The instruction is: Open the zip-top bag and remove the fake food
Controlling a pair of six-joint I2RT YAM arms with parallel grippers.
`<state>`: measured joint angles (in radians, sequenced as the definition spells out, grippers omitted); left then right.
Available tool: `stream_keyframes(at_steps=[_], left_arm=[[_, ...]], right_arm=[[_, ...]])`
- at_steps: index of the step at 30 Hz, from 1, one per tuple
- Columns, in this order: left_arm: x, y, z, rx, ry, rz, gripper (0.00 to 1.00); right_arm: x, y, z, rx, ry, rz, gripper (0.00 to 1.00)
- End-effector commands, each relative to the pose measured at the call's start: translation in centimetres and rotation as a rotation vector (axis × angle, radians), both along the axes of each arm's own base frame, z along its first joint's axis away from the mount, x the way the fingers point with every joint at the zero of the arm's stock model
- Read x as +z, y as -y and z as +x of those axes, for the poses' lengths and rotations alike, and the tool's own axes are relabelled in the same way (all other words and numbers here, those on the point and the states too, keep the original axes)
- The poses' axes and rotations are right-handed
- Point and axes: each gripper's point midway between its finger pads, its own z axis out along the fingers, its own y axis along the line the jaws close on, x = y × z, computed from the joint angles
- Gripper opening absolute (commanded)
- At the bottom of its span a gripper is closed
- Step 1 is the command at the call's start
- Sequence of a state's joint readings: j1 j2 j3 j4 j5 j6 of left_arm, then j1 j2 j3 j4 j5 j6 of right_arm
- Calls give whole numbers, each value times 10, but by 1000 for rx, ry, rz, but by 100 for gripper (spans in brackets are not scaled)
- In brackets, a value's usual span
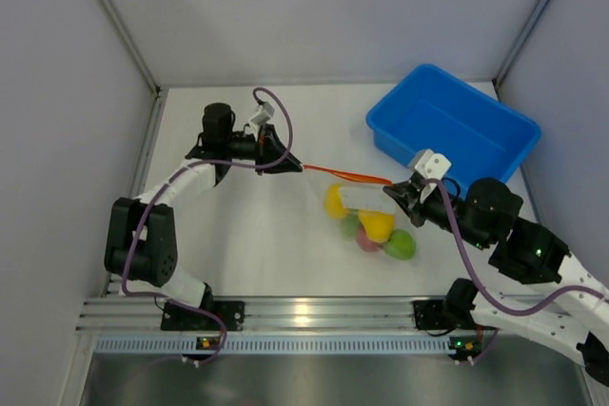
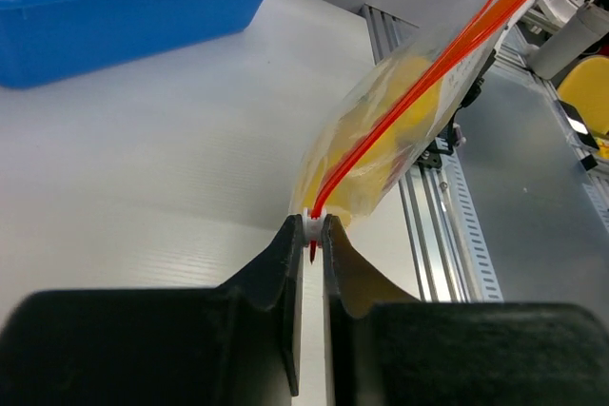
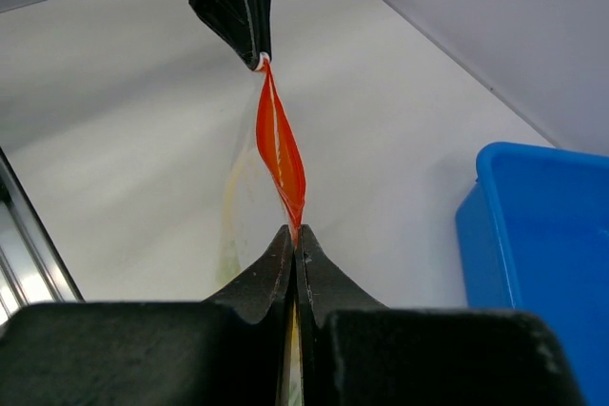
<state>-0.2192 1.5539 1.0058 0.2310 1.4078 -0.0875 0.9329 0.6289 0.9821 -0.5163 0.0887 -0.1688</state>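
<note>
The clear zip-top bag (image 1: 366, 216) hangs stretched between my two grippers, its orange-red zip strip (image 1: 347, 175) taut in a line. My left gripper (image 1: 291, 163) is shut on the white slider at the strip's left end (image 2: 312, 225). My right gripper (image 1: 392, 189) is shut on the strip's right end (image 3: 295, 232). In the right wrist view the strip's two lips bow slightly apart (image 3: 281, 154). The fake food sits inside the bag: two yellow pieces (image 1: 376, 225), two green fruits (image 1: 400, 245), and a red one (image 1: 368, 241), near the table.
A blue plastic bin (image 1: 455, 125) stands at the back right, close behind my right gripper; it also shows in the left wrist view (image 2: 133, 7). The aluminium rail (image 1: 314, 316) runs along the near edge. Grey walls close in on three sides.
</note>
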Motion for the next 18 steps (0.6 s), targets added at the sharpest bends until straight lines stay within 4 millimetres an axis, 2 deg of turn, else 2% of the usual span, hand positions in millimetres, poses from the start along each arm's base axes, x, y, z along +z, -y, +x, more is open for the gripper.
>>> stream_keyframes(at_steps=[1,3,4,6,9,10,12,14,18], left_arm=[[1,-10,11,47,24,-2,17],[8,-7,10,51,39,-3,27],[12,-2,10,64,52,2,54],[22,5,7,58,78,-2,63],[40,24,-6,34,142,-12,69],[52,33,-12,20,181,-23,70],[63,40,-2,103,222,-17,70],[78,59,-8,104,280,-32,72],[97,81,-35,-1,342,-71,71]], right_arm=[[29,1,-5,12,41,101,0],[28,-2,-8,36,44,112,0],[29,-3,-9,42,49,119,0],[25,-6,-11,61,46,115,0],[17,-8,-12,75,34,97,0],[16,-9,-12,79,33,96,0],[11,-12,-17,115,24,78,0],[11,-13,-22,143,29,82,0],[12,-14,-24,154,34,90,0]])
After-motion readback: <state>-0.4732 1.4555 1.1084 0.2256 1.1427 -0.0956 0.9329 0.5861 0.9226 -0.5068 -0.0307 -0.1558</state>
